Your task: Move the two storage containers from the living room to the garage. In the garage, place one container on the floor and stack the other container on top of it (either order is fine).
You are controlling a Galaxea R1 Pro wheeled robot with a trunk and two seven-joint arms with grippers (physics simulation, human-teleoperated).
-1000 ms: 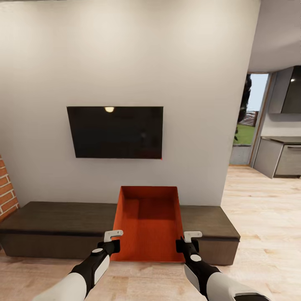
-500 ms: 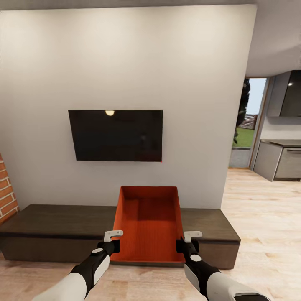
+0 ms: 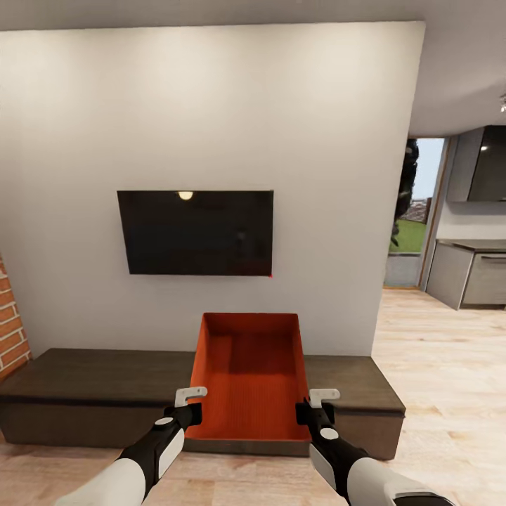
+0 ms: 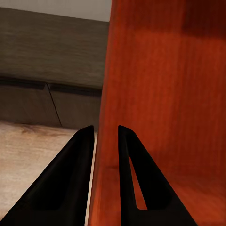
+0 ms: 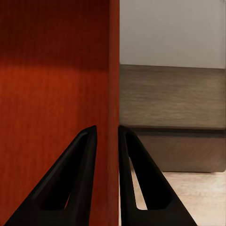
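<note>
Bench point(image 3: 98, 369) and TV point(image 3: 195, 232) stand behind held container point(image 3: 249, 372).

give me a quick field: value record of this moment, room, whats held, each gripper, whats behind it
room: living room, light wood-plank floor, doorway to a kitchen area on the right
held item: one orange-red storage container, open top, empty, carried in front of the robot
left gripper: shut on the container's left wall
right gripper: shut on the container's right wall
behind container: long low dark bench against a pale wall
on wall: black TV above the bench
far left: red-brick edge
second container: cannot tell where it is
</note>
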